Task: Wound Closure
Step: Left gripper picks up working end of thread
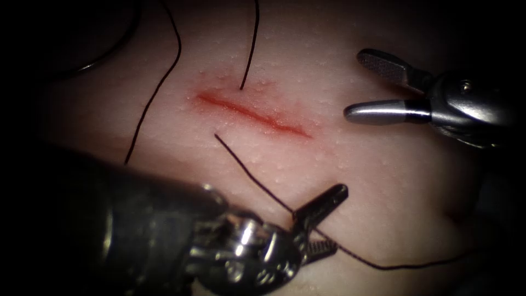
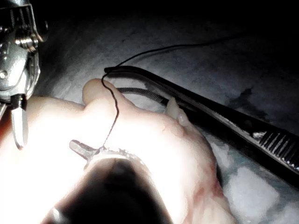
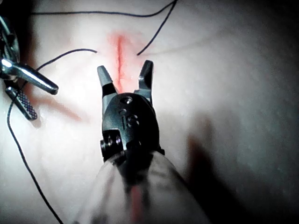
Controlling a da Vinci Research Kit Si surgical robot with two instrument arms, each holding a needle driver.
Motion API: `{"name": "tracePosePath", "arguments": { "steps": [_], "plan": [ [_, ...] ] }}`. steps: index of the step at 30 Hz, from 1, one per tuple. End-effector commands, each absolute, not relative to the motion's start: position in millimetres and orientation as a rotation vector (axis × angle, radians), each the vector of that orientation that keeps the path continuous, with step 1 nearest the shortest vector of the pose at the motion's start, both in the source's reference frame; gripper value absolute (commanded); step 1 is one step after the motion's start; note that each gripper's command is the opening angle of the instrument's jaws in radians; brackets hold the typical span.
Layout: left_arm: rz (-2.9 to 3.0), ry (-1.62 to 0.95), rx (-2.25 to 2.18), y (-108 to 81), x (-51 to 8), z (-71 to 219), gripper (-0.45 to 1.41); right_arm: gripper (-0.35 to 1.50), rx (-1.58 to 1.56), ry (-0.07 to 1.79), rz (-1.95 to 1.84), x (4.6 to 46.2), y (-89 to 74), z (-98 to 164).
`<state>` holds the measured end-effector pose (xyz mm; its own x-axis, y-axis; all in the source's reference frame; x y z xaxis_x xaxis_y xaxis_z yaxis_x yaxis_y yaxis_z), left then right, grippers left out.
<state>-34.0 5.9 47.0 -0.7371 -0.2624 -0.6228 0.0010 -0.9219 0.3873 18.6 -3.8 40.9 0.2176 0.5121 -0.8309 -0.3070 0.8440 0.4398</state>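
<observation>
Two tools were seen over the tissue. The cut, a thin line ringed by red fluid, ran lengthwise from upper left down to lower right near the tissue's middle. The left tool, below the cut, was spread, with the dark thread passing between its jaws; whether the thread was pinched could not be told. The right tool, right of the cut, was spread and held nothing. Thread emerged on both sides of the cut.
</observation>
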Motion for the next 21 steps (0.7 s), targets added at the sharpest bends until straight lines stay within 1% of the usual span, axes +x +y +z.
{"name": "tracePosePath", "arguments": {
  "steps": [1,6,7,9,14,15,16,17,18,19,20,21],
  "plan": [
    [-2.739,-0.543,1.077,4.9,-34.5,47.1,0.57,1.18,0.197,1.227,0.573,19.3,-4.3,41.4],
    [-2.733,-0.533,1.089,4.7,-34.6,45.6,0.74,1.18,0.195,1.225,0.575,19.4,-4.2,41.5],
    [-2.729,-0.530,1.085,4.7,-34.6,45.4,0.73,1.18,0.195,1.225,0.575,19.4,-4.2,41.5],
    [-2.722,-0.538,1.096,4.9,-34.5,45.1,0.59,1.18,0.195,1.225,0.575,19.4,-4.3,41.5],
    [-2.714,-0.542,1.100,5.0,-34.5,45.0,0.61,1.18,0.194,1.225,0.575,19.4,-4.3,41.5],
    [-2.709,-0.548,1.099,4.9,-34.5,45.0,0.57,1.18,0.194,1.225,0.575,19.4,-4.3,41.5],
    [-2.709,-0.552,1.100,4.9,-34.5,45.0,0.46,1.18,0.194,1.225,0.575,19.4,-4.3,41.5],
    [-2.710,-0.560,1.104,4.9,-34.5,45.0,0.27,1.18,0.194,1.225,0.575,19.4,-4.3,41.6],
    [-2.710,-0.564,1.105,5.0,-34.5,45.1,0.14,1.18,0.194,1.225,0.575,19.5,-4.3,41.5],
    [-2.709,-0.567,1.107,5.0,-34.4,45.1,-0.10,1.18,0.194,1.225,0.575,19.5,-4.3,41.5],
    [-2.703,-0.573,1.107,5.0,-34.4,45.1,-0.45,1.18,0.195,1.223,0.574,19.5,-4.3,41.5],
    [-2.698,-0.570,1.115,5.0,-34.3,45.1,-0.45,1.18,0.195,1.223,0.574,19.5,-4.3,41.5]
  ]
}}
